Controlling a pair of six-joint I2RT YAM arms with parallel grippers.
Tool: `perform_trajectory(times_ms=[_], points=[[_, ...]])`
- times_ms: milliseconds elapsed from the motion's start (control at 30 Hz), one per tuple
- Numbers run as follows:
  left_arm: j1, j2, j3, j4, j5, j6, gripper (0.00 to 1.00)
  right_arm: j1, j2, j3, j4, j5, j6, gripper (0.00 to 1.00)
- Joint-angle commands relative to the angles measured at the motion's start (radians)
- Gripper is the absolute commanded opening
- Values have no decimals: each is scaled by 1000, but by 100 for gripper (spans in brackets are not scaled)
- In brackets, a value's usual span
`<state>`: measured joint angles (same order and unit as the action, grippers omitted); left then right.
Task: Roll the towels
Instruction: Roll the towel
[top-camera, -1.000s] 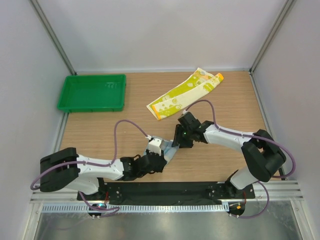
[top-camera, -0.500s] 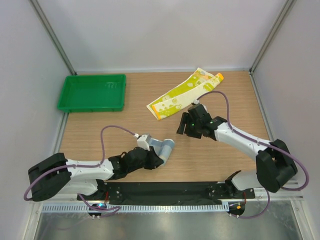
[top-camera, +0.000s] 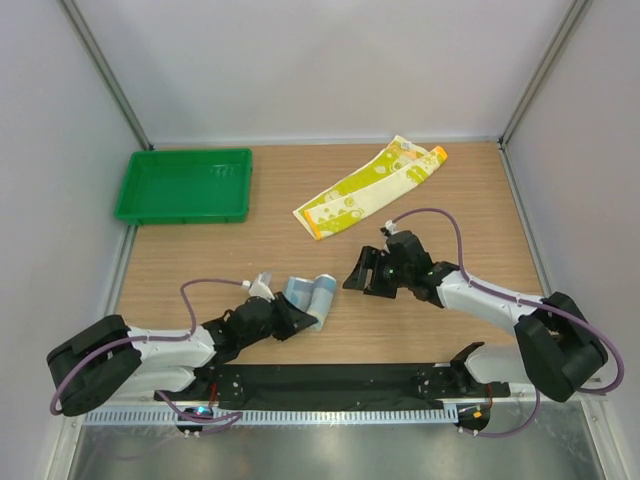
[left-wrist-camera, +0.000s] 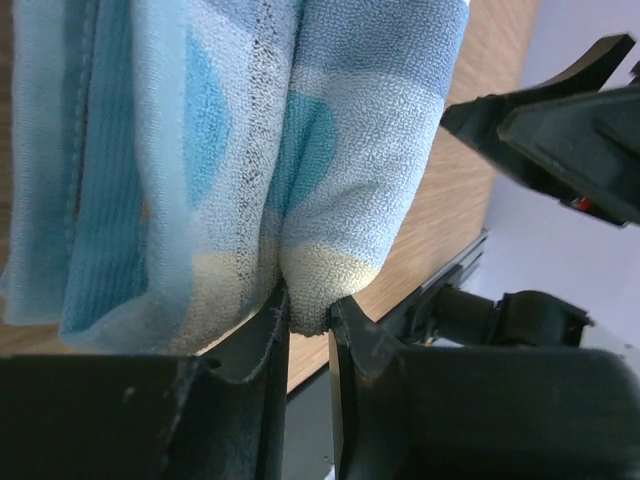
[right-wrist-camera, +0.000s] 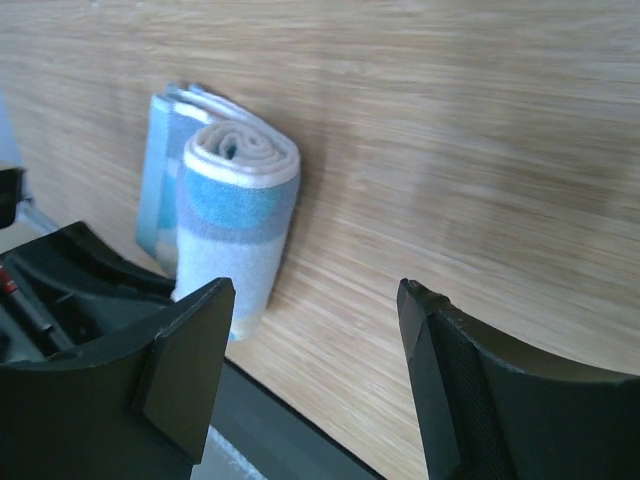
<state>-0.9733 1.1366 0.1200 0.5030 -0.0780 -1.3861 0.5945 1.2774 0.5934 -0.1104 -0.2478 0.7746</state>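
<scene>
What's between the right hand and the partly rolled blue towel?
Only bare table; the right wrist view shows the right hand apart from the blue towel.

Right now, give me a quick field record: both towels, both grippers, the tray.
Light blue and white patterned cloth: partly rolled, lying on the wooden table
Left gripper: shut on the end of that roll
Right gripper: open, holding nothing, apart from the roll
Long yellow-green and white printed cloth: flat, not yet rolled
Green plastic tray: far left corner
</scene>
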Motion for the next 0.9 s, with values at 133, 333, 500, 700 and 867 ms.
perform_trajectory(times_ms=[133,333,500,700,867], points=[[79,-58,-28,-142,61,-188,0,18,49,-67,377,-195,63,73],[152,-61,-39,-198,145,-240,0,66,164,-76,554,-217,35,75],[192,-21,-45,-198,216,-255,0,91,314,-72,685,-220,45,74],[235,67,-52,-158,270,-254,0,133,445,-44,782,-216,66,73],[252,130,-82,-72,287,-263,0,154,502,-38,842,-216,89,69]])
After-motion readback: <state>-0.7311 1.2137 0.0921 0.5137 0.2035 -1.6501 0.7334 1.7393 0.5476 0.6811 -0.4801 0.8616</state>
